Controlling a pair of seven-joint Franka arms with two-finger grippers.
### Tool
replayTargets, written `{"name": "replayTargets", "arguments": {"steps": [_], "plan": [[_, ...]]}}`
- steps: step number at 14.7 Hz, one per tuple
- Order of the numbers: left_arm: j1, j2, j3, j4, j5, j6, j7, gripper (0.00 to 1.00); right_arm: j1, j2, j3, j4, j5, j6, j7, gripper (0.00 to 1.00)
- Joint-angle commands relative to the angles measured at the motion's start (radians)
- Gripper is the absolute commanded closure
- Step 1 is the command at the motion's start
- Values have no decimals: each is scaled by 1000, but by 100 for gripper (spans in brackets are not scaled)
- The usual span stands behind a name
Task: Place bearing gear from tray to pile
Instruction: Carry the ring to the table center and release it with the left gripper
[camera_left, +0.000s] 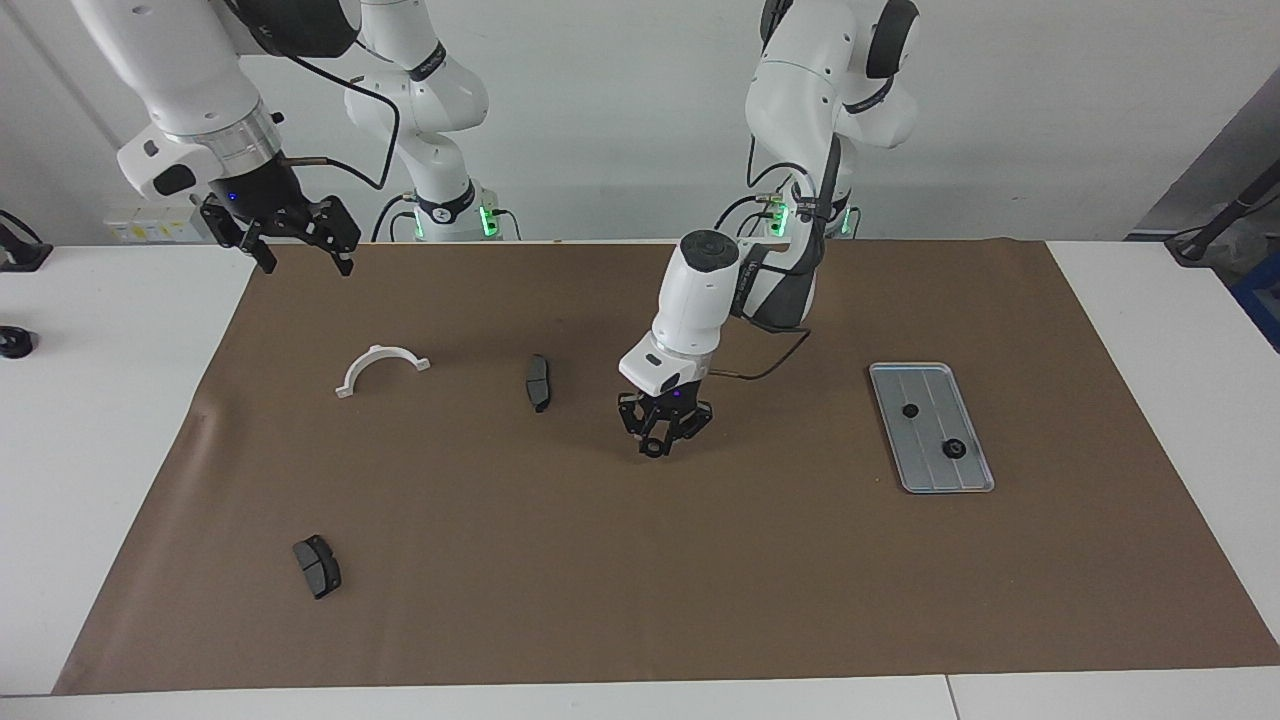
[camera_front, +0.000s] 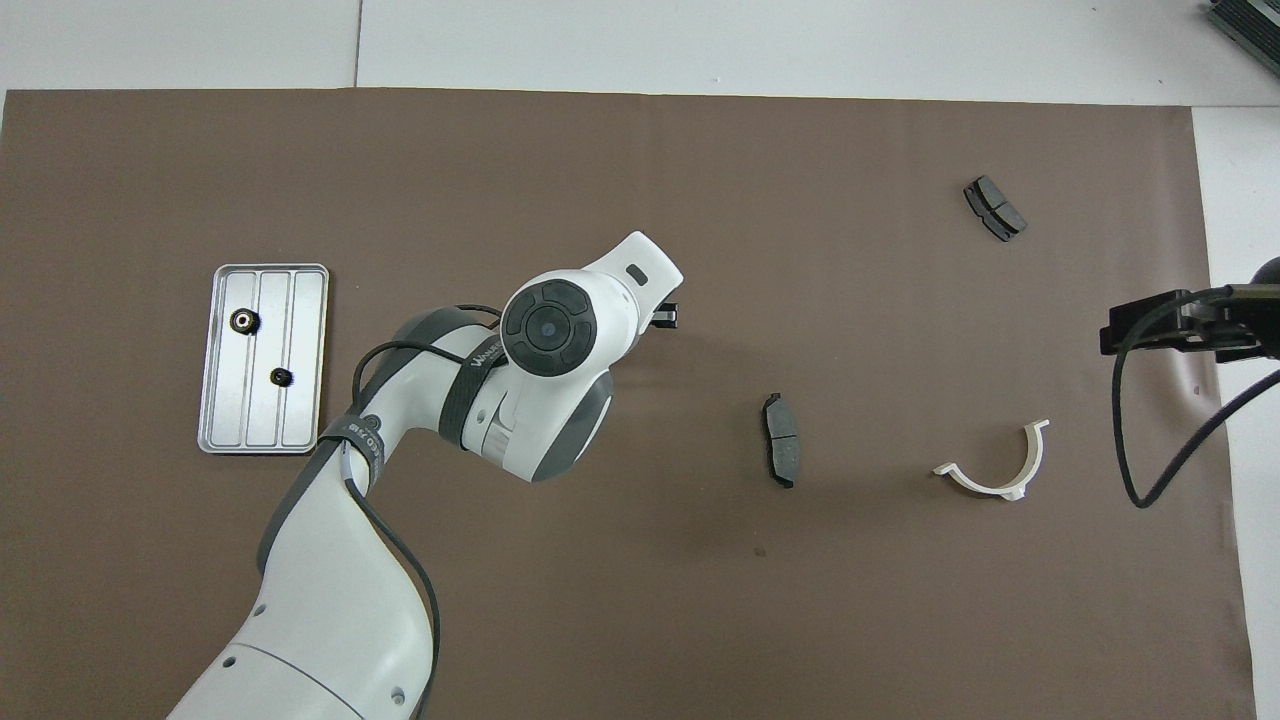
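My left gripper (camera_left: 653, 442) hangs low over the brown mat, shut on a small black bearing gear (camera_left: 653, 449), between the tray and the nearest brake pad (camera_left: 538, 382). In the overhead view the left wrist hides the gripper except for a black tip (camera_front: 666, 317). The silver tray (camera_left: 900, 385) (camera_front: 300, 400) lies toward the left arm's end and holds two more black gears (camera_left: 910, 410) (camera_left: 952, 449). The pile is a white half-ring bracket (camera_left: 382, 365) (camera_front: 995, 470) and two dark brake pads, the second pad (camera_left: 317, 565) farther from the robots. My right gripper (camera_left: 305, 262) waits open, raised over the mat's edge.
The brown mat (camera_left: 640, 580) covers most of the white table (camera_left: 90, 450). A small black object (camera_left: 14, 342) sits on the table at the right arm's end. A cable (camera_front: 1140, 440) hangs from the right wrist beside the bracket.
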Motion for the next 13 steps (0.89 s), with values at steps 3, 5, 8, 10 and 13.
{"name": "replayTargets", "arguments": {"steps": [3,5,8,10,13], "plan": [[-12,3,11,-21,2,39,-18,0,-2,-10,-1,-3,17,-9,-3,0],[-5,1,12,-12,2,30,-21,0,-2,-10,-1,-3,17,-9,-3,0],[4,-43,26,-24,2,-9,-21,0,-2,-10,-1,-3,17,-9,-3,0],[53,-106,32,-29,9,-120,1,0,-2,-10,-1,-3,17,-9,-3,0],[138,-198,32,-63,10,-235,105,0,-2,-10,-1,-3,15,-9,-3,0]]}}
